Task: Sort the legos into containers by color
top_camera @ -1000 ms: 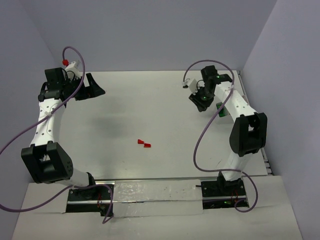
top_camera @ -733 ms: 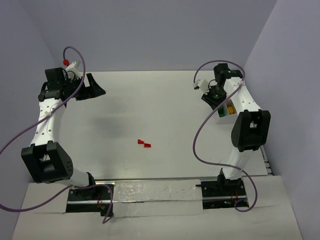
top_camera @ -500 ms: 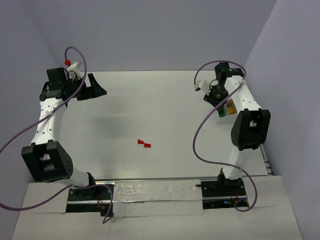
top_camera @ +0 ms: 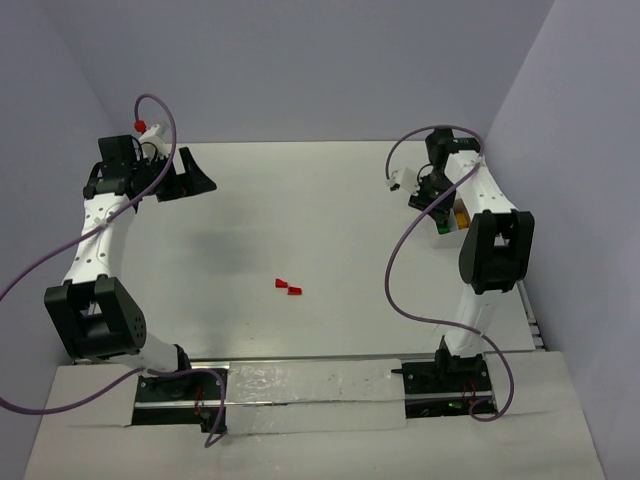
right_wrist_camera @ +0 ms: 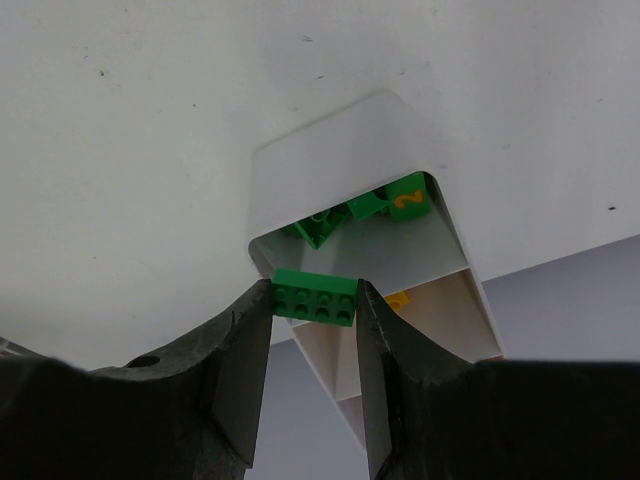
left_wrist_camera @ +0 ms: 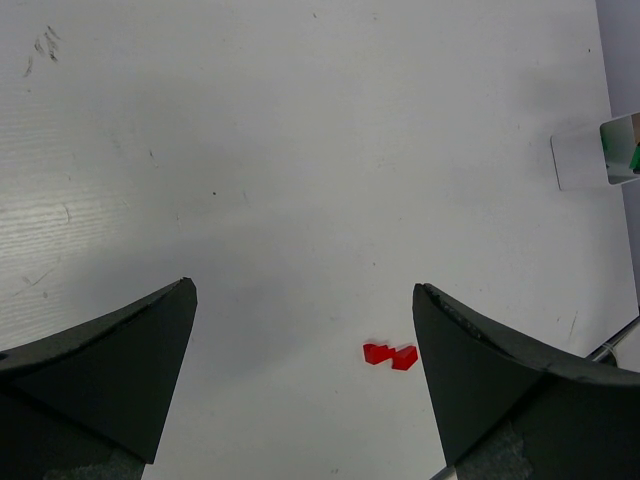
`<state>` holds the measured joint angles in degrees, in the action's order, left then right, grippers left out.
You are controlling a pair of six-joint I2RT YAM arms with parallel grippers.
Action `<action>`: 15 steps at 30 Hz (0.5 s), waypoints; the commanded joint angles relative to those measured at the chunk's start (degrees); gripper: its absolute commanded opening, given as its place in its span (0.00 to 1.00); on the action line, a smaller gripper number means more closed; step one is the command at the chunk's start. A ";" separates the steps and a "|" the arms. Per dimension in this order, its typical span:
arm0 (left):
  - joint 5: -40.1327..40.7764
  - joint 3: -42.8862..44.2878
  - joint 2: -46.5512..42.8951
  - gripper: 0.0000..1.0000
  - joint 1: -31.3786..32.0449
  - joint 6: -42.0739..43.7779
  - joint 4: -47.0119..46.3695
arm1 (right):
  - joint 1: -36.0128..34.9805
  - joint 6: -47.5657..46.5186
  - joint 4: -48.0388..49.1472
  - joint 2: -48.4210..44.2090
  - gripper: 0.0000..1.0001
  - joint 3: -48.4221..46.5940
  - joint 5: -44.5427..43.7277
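From my remote station I see a smooth green plastic brick (right_wrist_camera: 315,299), a glossy white plastic tray (right_wrist_camera: 330,165), matt black fingers (right_wrist_camera: 235,360) of the right gripper (right_wrist_camera: 314,292), and a matt, faintly scuffed white table (left_wrist_camera: 300,150).

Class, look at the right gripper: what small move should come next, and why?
Probably ease the right gripper over the end compartment of the tray and release. It is shut on a green brick hanging at that compartment's rim, where other green bricks lie.
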<state>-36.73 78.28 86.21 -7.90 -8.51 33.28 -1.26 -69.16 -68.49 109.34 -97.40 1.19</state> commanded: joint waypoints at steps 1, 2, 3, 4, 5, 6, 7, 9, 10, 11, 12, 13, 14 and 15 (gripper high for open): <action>0.17 2.32 -0.52 0.99 0.25 0.08 -0.49 | 0.64 -2.99 -0.24 1.22 0.33 -3.05 -1.02; 0.25 2.32 -0.52 0.99 0.34 -0.01 -0.41 | 0.56 -3.25 -0.24 1.40 0.33 -3.14 -1.02; 0.26 2.32 -0.52 0.99 0.34 -0.09 -0.48 | 0.63 -3.56 -0.02 1.63 0.33 -3.07 -1.09; 0.26 2.24 -0.52 0.99 0.27 -0.10 -0.56 | 0.64 -3.75 0.02 1.74 0.33 -2.91 -2.09; 0.21 2.28 -0.47 0.99 0.31 -0.15 -0.58 | 0.69 -3.99 0.28 1.81 0.33 -2.73 -2.58; 0.17 2.31 -0.43 0.99 0.34 -0.22 -0.58 | 0.76 -4.28 0.63 1.87 0.33 -2.53 -2.83; 0.17 2.33 -0.41 0.99 0.34 -0.26 -0.58 | 0.82 -4.58 0.98 1.94 0.33 -2.35 -2.97; 0.17 2.40 -0.26 0.99 0.26 -0.10 -0.58 | 0.73 -4.76 1.17 2.21 0.33 -2.36 -3.22; 0.27 2.40 -0.26 0.99 0.31 -0.10 -0.53 | 0.78 -4.85 1.27 2.40 0.34 -2.45 -3.32; 0.34 2.40 -0.28 0.99 0.34 -0.10 -0.49 | 0.82 -4.93 1.38 2.57 0.35 -2.53 -3.39; 0.36 2.40 -0.34 0.99 0.34 -0.10 -0.49 | 0.82 -4.94 1.57 2.65 0.35 -2.49 -3.42; 0.41 2.40 -0.35 0.99 0.34 -0.10 -0.49 | 0.82 -4.99 1.78 2.70 0.37 -2.33 -3.52; 0.43 2.40 -0.39 0.99 0.34 -0.10 -0.49 | 0.82 -5.02 2.01 2.77 0.38 -2.26 -3.61; 0.43 2.40 -0.43 0.99 0.34 -0.10 -0.46 | 0.82 -5.05 2.24 2.85 0.38 -2.30 -3.65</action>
<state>-36.61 78.28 86.21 -7.92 -8.54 33.29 -1.03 -72.70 -67.73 111.20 -97.89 -1.19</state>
